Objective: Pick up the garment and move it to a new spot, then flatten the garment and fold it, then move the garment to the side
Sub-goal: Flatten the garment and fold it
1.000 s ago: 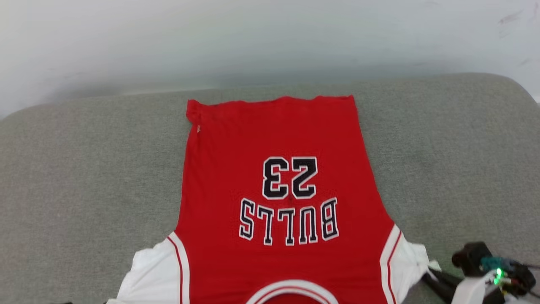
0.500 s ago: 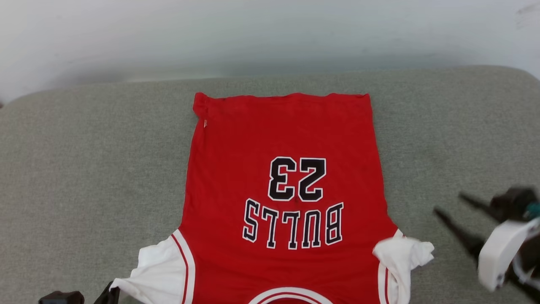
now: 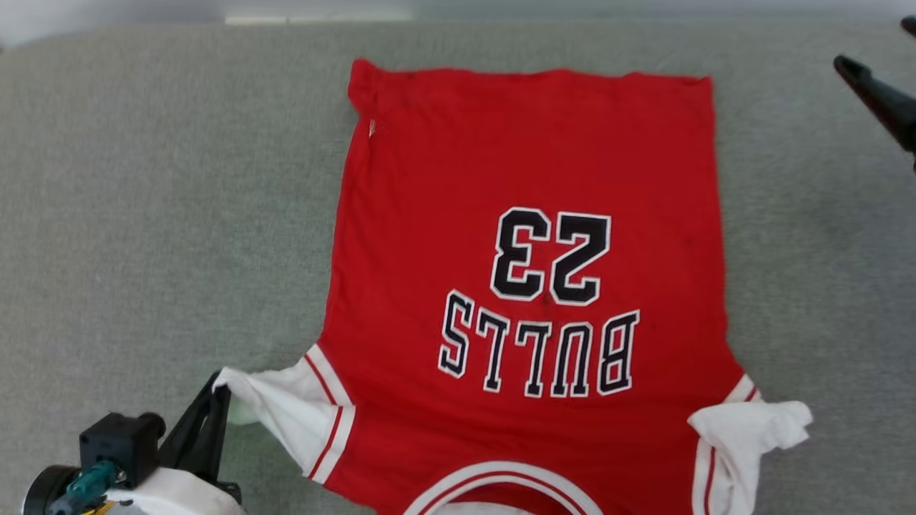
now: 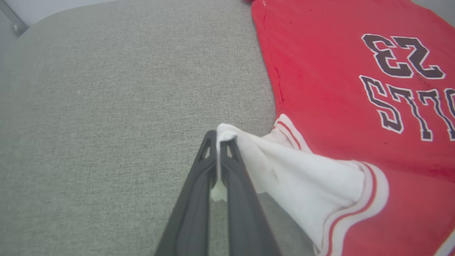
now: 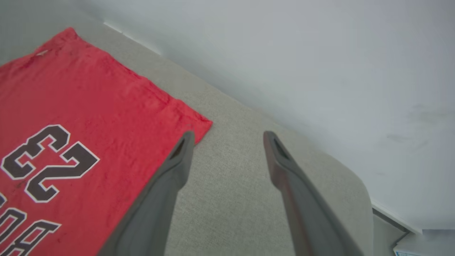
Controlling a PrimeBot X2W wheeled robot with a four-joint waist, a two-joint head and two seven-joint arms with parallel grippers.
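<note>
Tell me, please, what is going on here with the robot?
The robot is spreading a red jersey, print up, on a grey cushion. Its left end effector is shut on the tip of the white left sleeve. Its right end effector is open, holding nothing, near the jersey's far hem corner. The right sleeve lies crumpled.

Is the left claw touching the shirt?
Touching. In the left wrist view, the left gripper pinches the white sleeve of the garment between its shut jaws.
</note>
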